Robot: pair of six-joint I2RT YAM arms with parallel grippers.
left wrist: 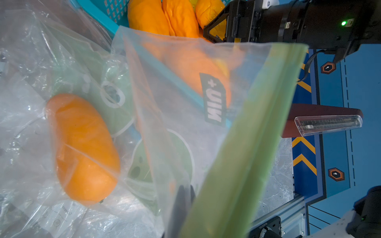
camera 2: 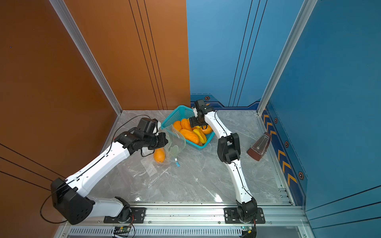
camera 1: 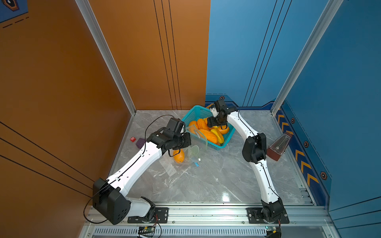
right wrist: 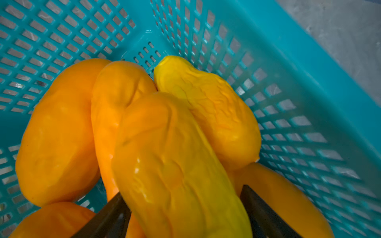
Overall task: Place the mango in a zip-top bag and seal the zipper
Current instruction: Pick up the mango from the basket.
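Mangoes [camera 1: 208,135] in basket [camera 1: 194,113], bag [camera 1: 201,142] beside

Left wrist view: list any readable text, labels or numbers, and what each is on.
"MIN+": white letters on a dark green patch printed on the zip-top bag, turned sideways; this is a best reading.
Small print on the white label on the loose clear plastic: too blurred to read.
Scale marks on the metronome: too small to read.

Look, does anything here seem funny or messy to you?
A brown metronome stands by the blue wall, unrelated to bagging mangoes. Crumpled clear plastic sprawls on the table, partly covering one mango outside the basket.
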